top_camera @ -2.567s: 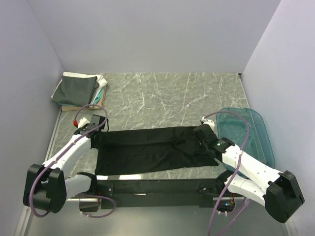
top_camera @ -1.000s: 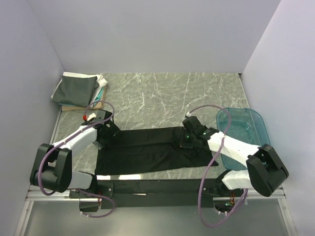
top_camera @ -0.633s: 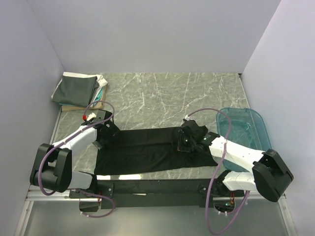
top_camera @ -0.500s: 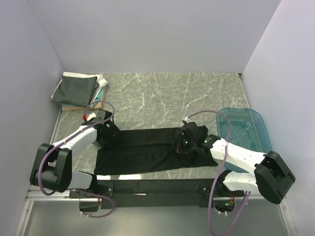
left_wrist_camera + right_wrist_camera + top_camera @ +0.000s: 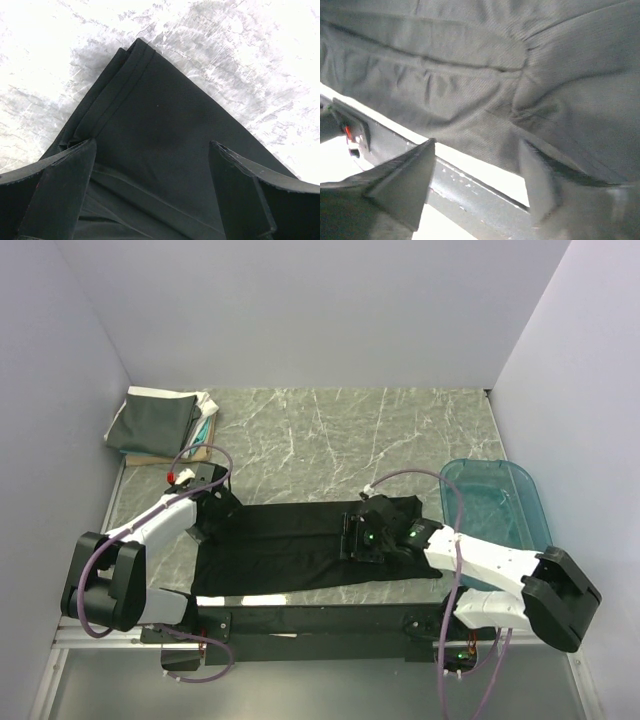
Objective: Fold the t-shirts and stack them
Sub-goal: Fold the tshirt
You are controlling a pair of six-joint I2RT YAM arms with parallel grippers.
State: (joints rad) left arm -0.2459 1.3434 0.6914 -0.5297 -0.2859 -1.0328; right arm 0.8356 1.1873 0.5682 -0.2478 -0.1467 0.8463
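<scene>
From above, the black shirt lies flat along the counter's 6 o'clock edge, with the folded stack at 10 o'clock. Left wrist: the left claw gapes wide and empty astride the shirt's corner, so pinch both layers there. Right wrist: the right claw stands parted, holding nothing, over creased cloth that wants smoothing first.

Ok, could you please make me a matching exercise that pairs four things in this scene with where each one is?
Things:
1. black t-shirt
2. stack of folded shirts
3. teal tub
4. left gripper

Places:
a. far left corner of the table
b. right edge of the table
c. open above a corner of the black cloth
d. spread flat across the near middle

Pairs: 1-d; 2-a; 3-b; 4-c
</scene>
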